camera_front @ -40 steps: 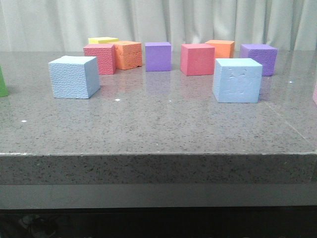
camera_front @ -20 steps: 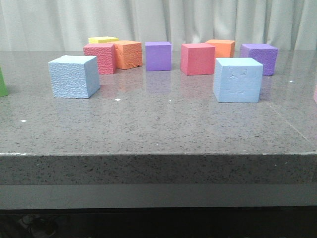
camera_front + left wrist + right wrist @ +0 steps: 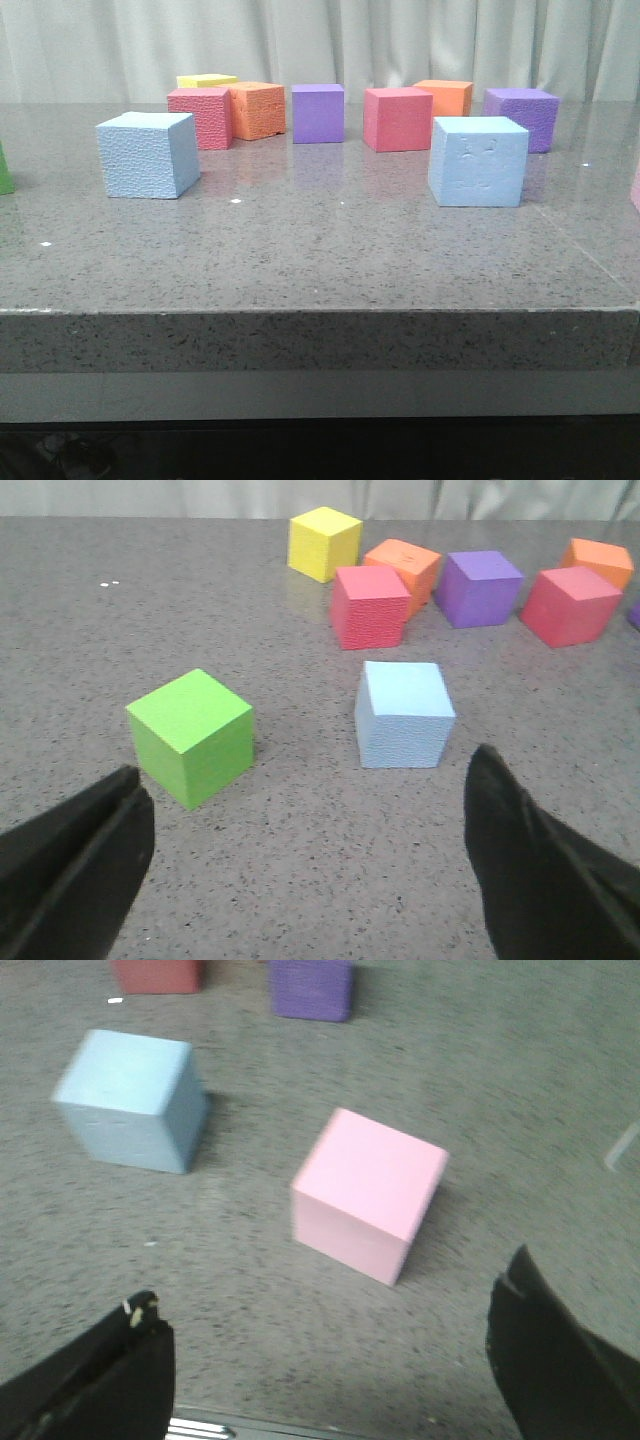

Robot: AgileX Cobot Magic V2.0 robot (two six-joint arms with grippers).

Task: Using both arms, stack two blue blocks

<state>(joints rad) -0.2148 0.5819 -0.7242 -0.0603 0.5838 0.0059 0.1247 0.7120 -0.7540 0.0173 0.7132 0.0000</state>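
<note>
A: Item one, the left blue block. Where do we log it?

B: On the grey table, left side, well apart from the right blue block. From the wrist, it sits ahead of our left gripper, slightly off toward one finger, a green cube beside it.

A: Gripper states?

B: Both spread wide, holding nothing. Our right gripper has a pink cube straight ahead; its blue block lies farther off, to the side.

A: Nearer arm?

B: We judge each arm nearer its own side's block. Cubes have no long axis to note.
</note>
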